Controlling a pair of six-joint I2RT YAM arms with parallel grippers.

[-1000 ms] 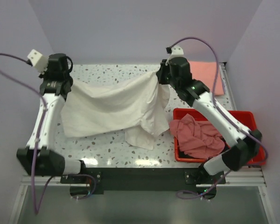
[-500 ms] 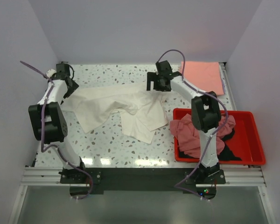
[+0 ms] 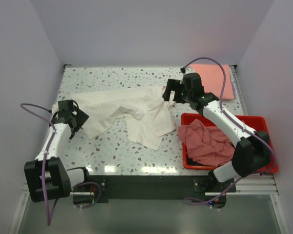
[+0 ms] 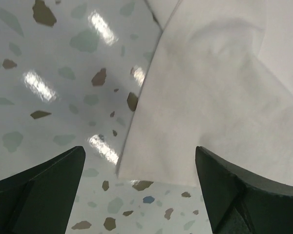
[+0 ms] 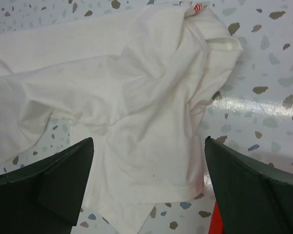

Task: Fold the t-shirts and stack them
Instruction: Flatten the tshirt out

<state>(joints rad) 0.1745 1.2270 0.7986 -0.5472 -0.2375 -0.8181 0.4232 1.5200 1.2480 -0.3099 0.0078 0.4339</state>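
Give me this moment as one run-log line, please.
white shirt: rumpled on table | left gripper: open, by shirt's edge | right gripper: open, above shirt | pink shirt: in bin

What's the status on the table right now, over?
Left gripper open, right gripper open. White t-shirt rumpled on table, unfolded. Nothing lying on it.

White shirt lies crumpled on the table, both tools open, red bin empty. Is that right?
No: the red bin holds a dusty-pink shirt, as the top external view shows. The white shirt is crumpled on the table, left tool and right tool open.
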